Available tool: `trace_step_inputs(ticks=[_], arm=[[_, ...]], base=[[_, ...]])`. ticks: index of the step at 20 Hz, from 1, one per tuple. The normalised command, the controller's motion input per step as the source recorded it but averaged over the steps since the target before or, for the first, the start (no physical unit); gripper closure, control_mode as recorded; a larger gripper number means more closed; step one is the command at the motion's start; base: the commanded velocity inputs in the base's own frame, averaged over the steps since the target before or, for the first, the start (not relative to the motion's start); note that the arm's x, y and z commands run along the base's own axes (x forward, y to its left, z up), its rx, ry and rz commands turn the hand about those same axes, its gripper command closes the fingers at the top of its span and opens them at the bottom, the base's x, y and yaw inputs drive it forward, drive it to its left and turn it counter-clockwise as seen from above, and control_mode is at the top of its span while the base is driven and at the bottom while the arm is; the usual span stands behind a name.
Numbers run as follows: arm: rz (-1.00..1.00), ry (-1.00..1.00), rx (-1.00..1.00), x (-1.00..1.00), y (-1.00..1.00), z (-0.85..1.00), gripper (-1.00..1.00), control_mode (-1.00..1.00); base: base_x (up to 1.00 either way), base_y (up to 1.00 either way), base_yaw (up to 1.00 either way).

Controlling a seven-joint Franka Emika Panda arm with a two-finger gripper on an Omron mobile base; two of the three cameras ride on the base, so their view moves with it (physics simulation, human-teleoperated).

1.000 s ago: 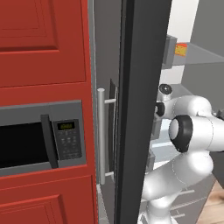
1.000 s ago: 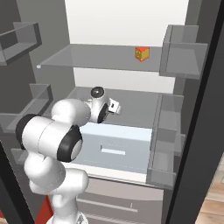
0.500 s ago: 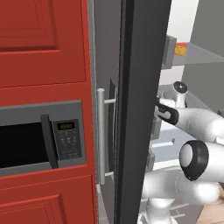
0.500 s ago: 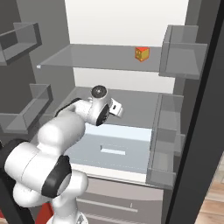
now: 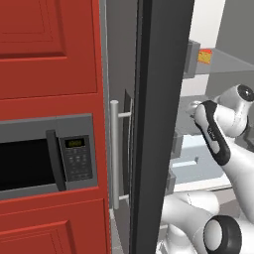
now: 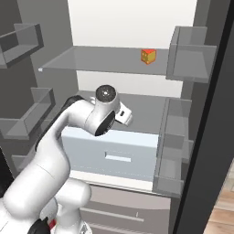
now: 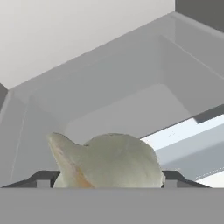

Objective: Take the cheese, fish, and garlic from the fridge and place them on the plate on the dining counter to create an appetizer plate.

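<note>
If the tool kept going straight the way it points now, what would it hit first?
Most likely the fridge shelf: in the hand view it lies dead ahead, beyond the garlic held between the tool's fingertips. Depth is unclear.

Home kitchen: red cabinets (image 5: 49,49) with built-in microwave (image 5: 44,156) at 9 o'clock, open fridge (image 6: 114,59) with shelves, door bins, wood floor (image 6: 224,212).

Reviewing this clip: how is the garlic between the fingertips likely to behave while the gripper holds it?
The garlic looks lumpy and rounded, so it may roll or twist while the gripper holds it. It seems small, probably light. Its pointed tip suggests uneven contact.
</note>
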Motion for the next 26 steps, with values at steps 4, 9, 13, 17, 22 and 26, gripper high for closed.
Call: trace_step_inputs(ticks=[4, 9, 13, 17, 22, 26], arm=[[-0.05, 0.27, 0.01, -1.00, -0.11, 0.79, 1.00, -1.00], [-0.06, 0.23, 0.00, -1.00, -0.01, 0.13, 1.00, -1.00], [-0.03, 0.13, -0.01, -0.91, 0.00, 0.00, 1.00, -1.00], [0.00, 0.03, -0.01, -0.50, 0.11, -0.03, 1.00, -1.00], [0.00, 0.00, 0.00, -0.06, 0.02, 0.00, 1.00, -1.00], [0.00, 0.00, 0.00, -0.30, 0.00, -0.04, 1.00, 1.00]], base=[[0.00, 0.00, 0.00], [0.00, 0.00, 0.00], [0.00, 0.00, 0.00], [0.00, 0.00, 0.00], [0.00, 0.00, 0.00], [-0.24, 0.00, 0.00]])
